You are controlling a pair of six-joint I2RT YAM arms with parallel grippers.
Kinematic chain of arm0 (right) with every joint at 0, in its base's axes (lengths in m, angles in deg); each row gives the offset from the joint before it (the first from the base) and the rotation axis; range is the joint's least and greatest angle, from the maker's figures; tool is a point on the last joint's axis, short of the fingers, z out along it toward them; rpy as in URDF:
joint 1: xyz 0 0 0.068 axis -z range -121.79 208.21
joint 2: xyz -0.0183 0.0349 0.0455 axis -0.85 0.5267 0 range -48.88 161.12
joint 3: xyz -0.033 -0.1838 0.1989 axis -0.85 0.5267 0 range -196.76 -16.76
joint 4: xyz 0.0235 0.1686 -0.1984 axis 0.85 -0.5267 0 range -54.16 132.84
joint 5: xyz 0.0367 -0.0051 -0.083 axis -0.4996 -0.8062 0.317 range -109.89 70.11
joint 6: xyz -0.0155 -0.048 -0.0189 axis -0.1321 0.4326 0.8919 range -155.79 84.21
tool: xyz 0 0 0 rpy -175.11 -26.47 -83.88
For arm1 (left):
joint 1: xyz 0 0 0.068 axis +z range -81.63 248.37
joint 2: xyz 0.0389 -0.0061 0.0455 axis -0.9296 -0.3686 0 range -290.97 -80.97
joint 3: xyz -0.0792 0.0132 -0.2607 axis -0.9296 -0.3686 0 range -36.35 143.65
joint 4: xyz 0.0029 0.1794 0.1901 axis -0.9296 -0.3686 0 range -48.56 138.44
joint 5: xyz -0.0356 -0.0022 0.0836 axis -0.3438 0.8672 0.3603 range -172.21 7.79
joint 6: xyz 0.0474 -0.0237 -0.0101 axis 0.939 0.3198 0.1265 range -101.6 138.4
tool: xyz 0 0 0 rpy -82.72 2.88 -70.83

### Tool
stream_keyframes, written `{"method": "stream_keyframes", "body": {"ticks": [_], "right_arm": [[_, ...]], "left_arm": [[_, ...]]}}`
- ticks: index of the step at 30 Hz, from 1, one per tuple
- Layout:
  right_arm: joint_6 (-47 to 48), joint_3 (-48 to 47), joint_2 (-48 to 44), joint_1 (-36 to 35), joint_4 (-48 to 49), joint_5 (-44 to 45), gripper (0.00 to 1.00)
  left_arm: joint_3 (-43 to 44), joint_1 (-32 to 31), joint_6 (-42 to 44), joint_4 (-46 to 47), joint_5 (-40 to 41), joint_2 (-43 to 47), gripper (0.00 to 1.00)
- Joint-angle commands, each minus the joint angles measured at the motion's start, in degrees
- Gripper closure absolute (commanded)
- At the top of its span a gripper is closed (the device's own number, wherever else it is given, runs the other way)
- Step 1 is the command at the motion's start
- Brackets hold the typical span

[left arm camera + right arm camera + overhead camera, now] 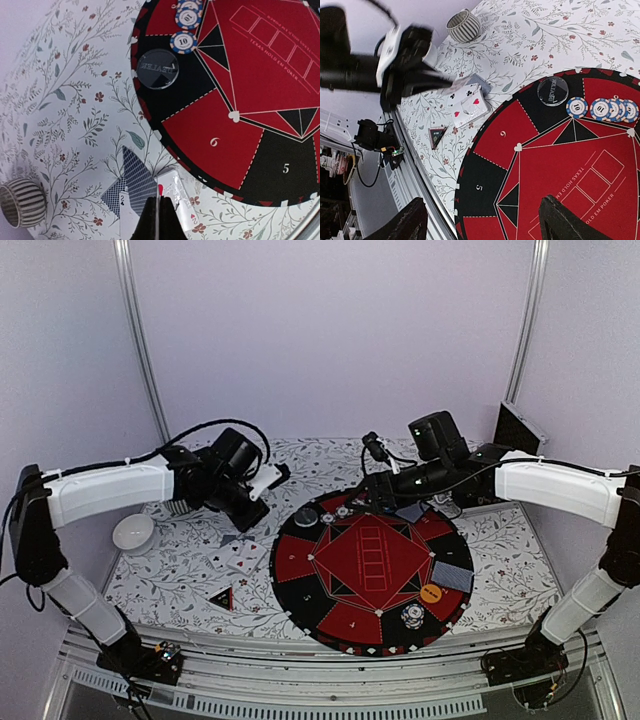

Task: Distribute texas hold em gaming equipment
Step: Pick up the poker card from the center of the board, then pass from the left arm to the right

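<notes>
Left hand [158, 207] is pinched shut on a single card [159, 191], seen edge-on, just over the loose playing cards [131, 192] lying on the table [65, 100] at 9 o'clock of the red-and-black mat [210, 130]. Right hand [490, 222] hangs wide open over the mat, holding nothing. Dealer disc [157, 69] and blue-white chips [182, 42] sit at the mat's 10 to 11 o'clock rim; the black-red triangle [222, 598] lies off the mat at 8 o'clock

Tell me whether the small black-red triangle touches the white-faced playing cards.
Apart. The right wrist view shows a strip of floral cloth between the black-red triangle and the playing cards.
</notes>
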Motion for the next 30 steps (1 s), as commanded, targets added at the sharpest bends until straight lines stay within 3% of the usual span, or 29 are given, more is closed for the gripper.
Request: {"method": "stream_keyframes", "body": {"ticks": [1, 7, 12, 14, 18, 24, 30], "right_arm": [[-4.05, 2.82, -3.01, 1.76, 4.34, -1.18, 0.22], [-8.23, 2.53, -0.48, 1.76, 6.69, -5.96, 0.25], [-9.49, 1.56, 0.65, -0.30, 8.33, -10.46, 0.30], [-8.75, -0.13, 1.67, -1.81, 9.93, -15.46, 0.30], [-10.92, 0.18, 1.47, -3.05, 13.05, -18.72, 0.30], [-14.99, 0.67, 3.13, -3.86, 16.73, -20.07, 0.30], [-16.17, 0.67, 3.61, -4.83, 19.65, -22.60, 0.29]], "left_arm": [[-11.01, -11.53, 5.21, 12.71, 12.73, 8.34, 1.00], [-20.77, -28.50, 20.29, 30.74, 27.54, 18.36, 1.00], [-34.75, -38.09, 42.14, 57.33, 31.04, 25.13, 1.00], [-37.49, -39.63, 46.59, 64.20, 30.02, 26.14, 1.00], [-37.66, -42.91, 53.62, 69.07, 33.72, 23.44, 1.00], [-41.05, -46.16, 74.79, 89.34, 39.61, 15.31, 1.00], [-41.96, -46.16, 77.28, 89.92, 40.74, 13.00, 1.00]]}}
